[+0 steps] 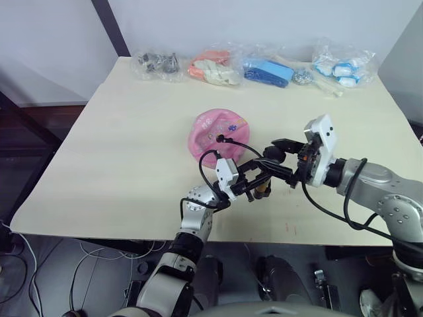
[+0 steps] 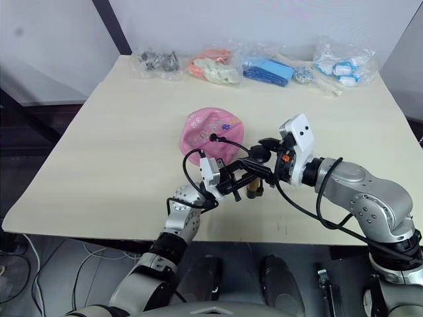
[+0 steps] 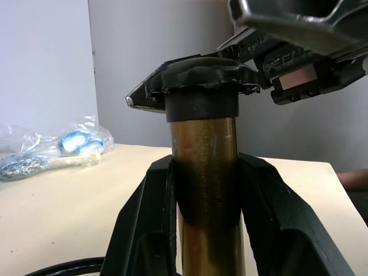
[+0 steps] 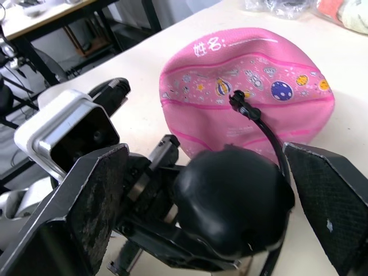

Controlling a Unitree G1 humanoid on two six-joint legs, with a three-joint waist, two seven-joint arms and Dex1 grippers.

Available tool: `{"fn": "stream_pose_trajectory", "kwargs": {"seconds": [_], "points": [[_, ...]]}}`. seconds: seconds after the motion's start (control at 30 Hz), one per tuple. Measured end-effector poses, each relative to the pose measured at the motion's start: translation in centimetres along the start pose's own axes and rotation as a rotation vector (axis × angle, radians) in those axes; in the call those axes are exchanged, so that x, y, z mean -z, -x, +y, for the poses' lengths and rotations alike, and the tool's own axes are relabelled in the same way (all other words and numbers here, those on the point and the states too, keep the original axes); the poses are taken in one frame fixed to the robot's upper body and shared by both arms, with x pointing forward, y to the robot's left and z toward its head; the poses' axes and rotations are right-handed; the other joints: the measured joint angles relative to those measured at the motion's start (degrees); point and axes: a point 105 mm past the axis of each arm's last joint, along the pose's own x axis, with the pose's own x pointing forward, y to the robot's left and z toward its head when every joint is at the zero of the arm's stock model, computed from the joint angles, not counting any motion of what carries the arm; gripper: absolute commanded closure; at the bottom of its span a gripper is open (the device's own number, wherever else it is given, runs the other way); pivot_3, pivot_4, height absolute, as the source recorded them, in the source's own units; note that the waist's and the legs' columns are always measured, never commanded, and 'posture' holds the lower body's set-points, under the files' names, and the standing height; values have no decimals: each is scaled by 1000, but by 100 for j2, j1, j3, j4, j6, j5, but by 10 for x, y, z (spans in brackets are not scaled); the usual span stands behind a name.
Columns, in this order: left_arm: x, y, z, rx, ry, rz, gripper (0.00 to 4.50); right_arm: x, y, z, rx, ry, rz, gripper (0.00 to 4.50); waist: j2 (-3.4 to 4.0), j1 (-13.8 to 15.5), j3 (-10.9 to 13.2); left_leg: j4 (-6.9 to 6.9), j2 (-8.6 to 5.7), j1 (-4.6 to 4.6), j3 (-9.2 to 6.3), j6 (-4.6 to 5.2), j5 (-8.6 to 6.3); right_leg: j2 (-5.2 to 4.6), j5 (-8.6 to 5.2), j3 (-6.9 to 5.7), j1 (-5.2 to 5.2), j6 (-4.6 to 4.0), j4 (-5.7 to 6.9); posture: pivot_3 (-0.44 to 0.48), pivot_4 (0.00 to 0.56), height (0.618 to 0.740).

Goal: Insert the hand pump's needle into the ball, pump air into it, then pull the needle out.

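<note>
The pink ball [image 1: 215,129] lies caved in at the table's middle. The thin black hose [image 1: 208,158] loops from it, and its black needle fitting [image 4: 238,102] sits in the ball's valve, the pin itself hidden. The hand pump stands upright in front of the ball. My left gripper [image 3: 204,167] is shut on its gold barrel [image 3: 204,190]. The black handle [image 4: 230,195] rests down on the barrel's top cap. My right gripper [image 4: 204,172] is open and straddles the handle, with a gap on one side and the other finger [image 4: 328,201] at its edge.
Several clear bags line the table's far edge: dark parts [image 1: 157,64], orange and white items [image 1: 215,66], blue items [image 1: 268,71], blue-white items [image 1: 344,66]. The pump stands close to the table's [image 1: 119,152] front edge.
</note>
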Motion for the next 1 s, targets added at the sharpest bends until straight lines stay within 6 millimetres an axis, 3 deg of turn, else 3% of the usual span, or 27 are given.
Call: {"fn": "stream_pose_trajectory", "kwargs": {"seconds": [0.1, 0.3, 0.5, 0.73, 0.87, 1.0], "points": [[0, 0, 0, 0, -1, 1, 3444, 1, -1, -2, 9, -5, 1, 0, 0, 0, 0, 0, 0, 0, 0, 0, 0, 0, 1, 0, 0, -1, -1, 0, 150, 740], [-1, 1, 0, 2, -4, 5, 3444, 6, -1, -6, 26, -6, 11, 2668, 0, -5, 0, 0, 0, 0, -1, 0, 0, 0, 0, -1, 0, 0, 0, 0, 150, 740], [0, 2, 0, 1, -1, 8, 3444, 6, -2, -5, 20, -5, 8, 2709, 0, -3, 0, 0, 0, 0, 0, 0, 0, -1, -6, -1, 0, 11, -1, 0, 150, 740], [-2, 17, 11, -23, 56, 105, 32, 6, -3, -3, 6, 3, 11, 2709, 1, -73, 0, -4, 1, -1, -6, 0, 0, 0, -7, -4, -1, 11, 0, 0, 150, 740], [-15, 34, 16, -8, 70, 201, 0, 6, -3, -3, 0, 15, 17, 2709, 2, -122, 0, -6, 3, 0, -9, 0, 0, -1, -8, -6, -1, 11, 0, 0, 150, 740], [-15, 57, 10, 28, 131, 340, 0, 6, -5, -2, -8, 32, 25, 2709, 5, -111, 1, -5, 3, 0, -10, 0, 0, -3, -10, -9, -1, 11, -1, 0, 150, 740]]}}
